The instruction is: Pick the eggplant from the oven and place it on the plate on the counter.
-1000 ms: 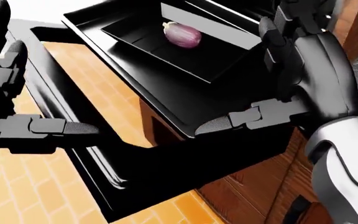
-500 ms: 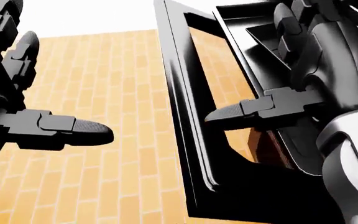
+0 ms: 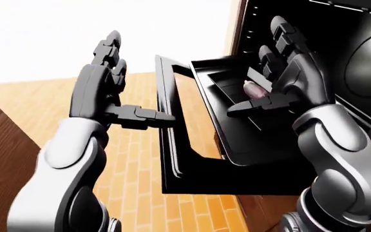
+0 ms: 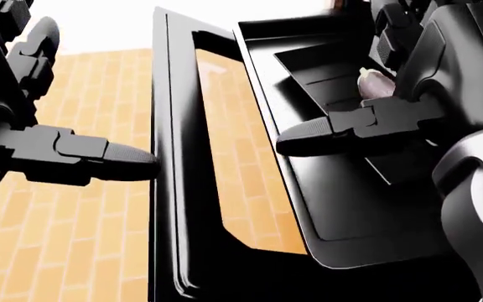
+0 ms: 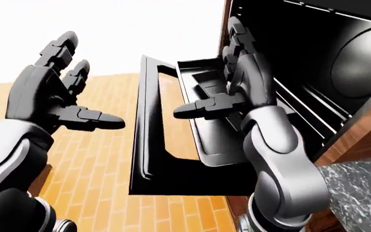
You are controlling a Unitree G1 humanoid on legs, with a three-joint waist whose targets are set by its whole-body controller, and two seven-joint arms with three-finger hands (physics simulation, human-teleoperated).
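My view has swung again — half a second ago it was mostly brick floor and the edge of the oven door [image 4: 170,189], and now the pulled-out tray [image 4: 333,189] is back on the right of the head view, so my head moved, not the oven. The eggplant [image 3: 255,90] lies on that tray, peeking out just behind my right hand [image 3: 288,72], probably not yet touched. Both hands are empty with fingers spread; my left hand [image 3: 101,92] hangs over the floor, left of the door. I'd judge the reach is next — the plate isn't visible.
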